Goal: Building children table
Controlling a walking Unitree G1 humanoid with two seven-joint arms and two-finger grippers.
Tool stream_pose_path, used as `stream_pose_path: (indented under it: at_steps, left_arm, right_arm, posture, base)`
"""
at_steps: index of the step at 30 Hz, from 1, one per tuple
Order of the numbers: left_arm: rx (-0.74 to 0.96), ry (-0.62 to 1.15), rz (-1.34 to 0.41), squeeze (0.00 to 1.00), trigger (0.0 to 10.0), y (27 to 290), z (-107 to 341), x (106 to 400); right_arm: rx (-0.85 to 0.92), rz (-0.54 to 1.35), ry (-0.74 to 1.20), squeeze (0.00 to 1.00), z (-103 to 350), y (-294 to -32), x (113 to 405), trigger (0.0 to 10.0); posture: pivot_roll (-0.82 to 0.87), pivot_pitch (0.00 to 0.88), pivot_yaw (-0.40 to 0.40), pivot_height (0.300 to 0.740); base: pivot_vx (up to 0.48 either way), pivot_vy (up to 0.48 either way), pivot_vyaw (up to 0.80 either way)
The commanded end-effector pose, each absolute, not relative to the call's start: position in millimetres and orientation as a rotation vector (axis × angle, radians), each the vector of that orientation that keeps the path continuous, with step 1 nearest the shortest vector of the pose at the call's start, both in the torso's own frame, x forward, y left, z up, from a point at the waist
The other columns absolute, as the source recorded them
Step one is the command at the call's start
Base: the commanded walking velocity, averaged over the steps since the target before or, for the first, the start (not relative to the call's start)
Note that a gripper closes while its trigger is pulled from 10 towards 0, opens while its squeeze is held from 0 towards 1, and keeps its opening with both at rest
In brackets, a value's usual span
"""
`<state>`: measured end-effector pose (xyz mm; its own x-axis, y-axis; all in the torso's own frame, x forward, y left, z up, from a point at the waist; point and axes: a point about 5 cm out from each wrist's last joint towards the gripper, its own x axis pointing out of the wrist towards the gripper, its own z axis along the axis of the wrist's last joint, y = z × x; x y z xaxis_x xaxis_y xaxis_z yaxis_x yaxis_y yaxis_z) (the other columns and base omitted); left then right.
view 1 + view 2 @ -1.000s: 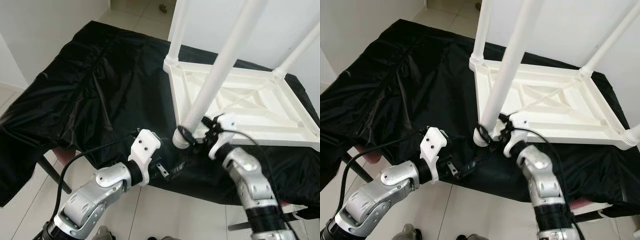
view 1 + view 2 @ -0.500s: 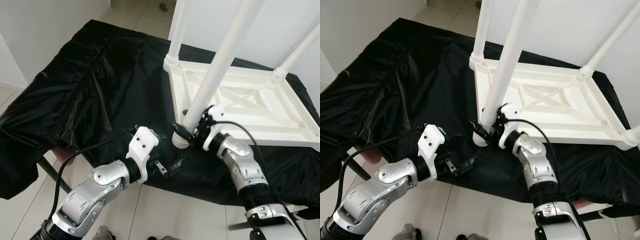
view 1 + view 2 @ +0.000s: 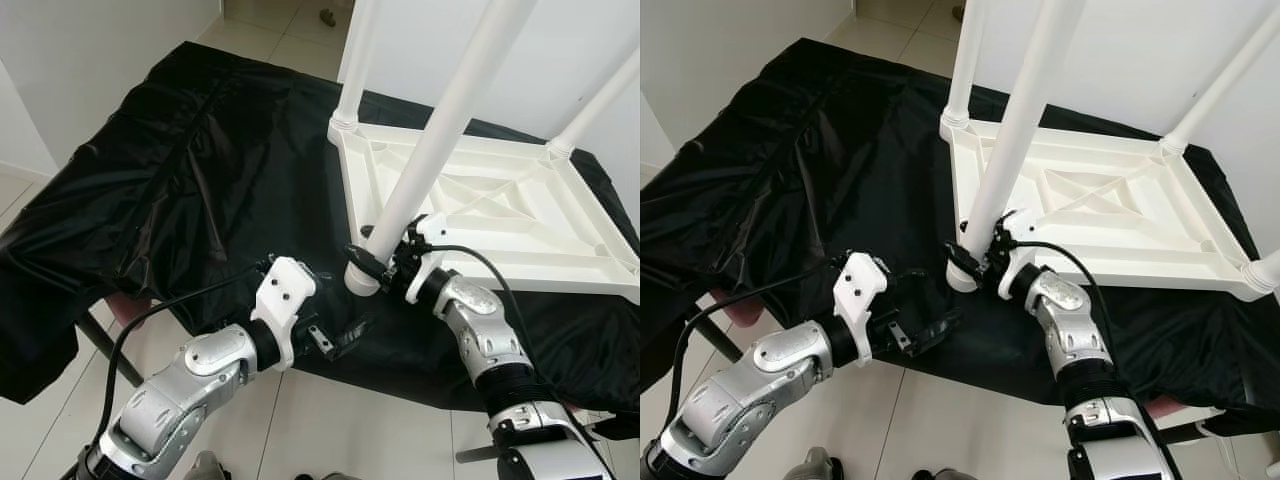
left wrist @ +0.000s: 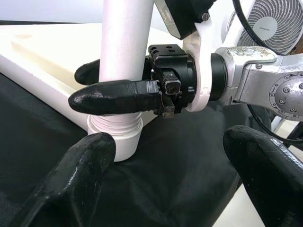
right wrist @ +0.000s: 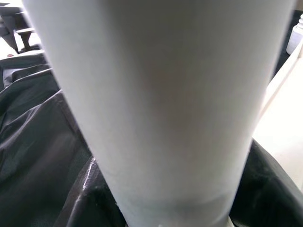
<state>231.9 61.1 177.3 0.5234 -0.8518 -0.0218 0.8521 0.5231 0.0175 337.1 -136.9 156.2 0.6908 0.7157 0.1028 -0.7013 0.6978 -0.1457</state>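
Note:
A white children's table (image 3: 500, 200) lies upside down on a surface under a black cloth (image 3: 200, 170), its legs pointing up. My right gripper (image 3: 375, 262) is shut on the near-left leg (image 3: 440, 130) just above its threaded base, one finger (image 4: 113, 97) across the front and one behind. The right wrist view looks straight at that leg (image 5: 161, 104). My left gripper (image 3: 345, 335) stands open at the cloth's front edge, just below and left of the leg's base (image 4: 116, 135), holding nothing.
Two other legs (image 3: 355, 60) (image 3: 600, 100) rise at the far corners. The cloth hangs over the front edge above a tiled floor (image 3: 330, 420). A white wall stands behind. A fan (image 4: 270, 23) sits off to the side.
My right gripper has shifted and turned a little at the leg. The left gripper has barely shifted.

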Motion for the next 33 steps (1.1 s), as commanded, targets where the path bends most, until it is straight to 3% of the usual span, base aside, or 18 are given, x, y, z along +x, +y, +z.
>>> stream_pose_path:
  at_steps: [1, 17, 22, 30, 31, 32, 33]
  left_arm:
    - [0.018, 0.029, -1.113, 0.00, 10.0, 56, 175, 226]
    - [0.011, 0.036, -1.141, 0.00, 10.0, 52, 174, 224]
    - [0.014, 0.037, -1.150, 0.00, 10.0, 51, 174, 224]
    - [0.012, 0.038, -1.161, 0.00, 10.0, 49, 174, 223]
    - [0.015, 0.037, -1.162, 0.00, 10.0, 49, 174, 224]
    - [0.015, 0.037, -1.162, 0.00, 10.0, 49, 174, 224]
    - [0.017, 0.035, -1.162, 0.00, 10.0, 49, 174, 224]
  right_arm:
    - [-0.075, 0.754, -0.113, 0.00, 146, -143, 334, 10.0]
    - [-0.027, 0.247, -0.054, 0.00, 138, -138, 322, 10.0]
    - [0.010, 0.034, -0.056, 0.00, 137, -126, 309, 10.0]
    - [0.043, 0.002, 0.000, 0.00, 135, -117, 304, 10.0]
    - [0.043, 0.019, -0.007, 0.09, 136, -117, 303, 10.0]
    - [0.043, 0.019, -0.007, 0.09, 136, -117, 303, 10.0]
    - [0.055, 0.037, -0.011, 0.97, 137, -116, 303, 10.0]
  posture:
    - [0.14, 0.137, -0.162, 0.740]
    - [0.13, 0.132, -0.158, 0.740]
    - [0.13, 0.125, -0.161, 0.740]
    - [0.13, 0.119, -0.160, 0.740]
    - [0.13, 0.109, -0.159, 0.740]
    - [0.13, 0.109, -0.159, 0.740]
    - [0.13, 0.109, -0.159, 0.740]
  base:
    - [0.000, 0.000, 0.00]
    - [0.000, 0.000, 0.00]
    - [0.000, 0.000, 0.00]
    - [0.000, 0.000, 0.00]
    - [0.000, 0.000, 0.00]
    - [0.000, 0.000, 0.00]
    - [0.000, 0.000, 0.00]
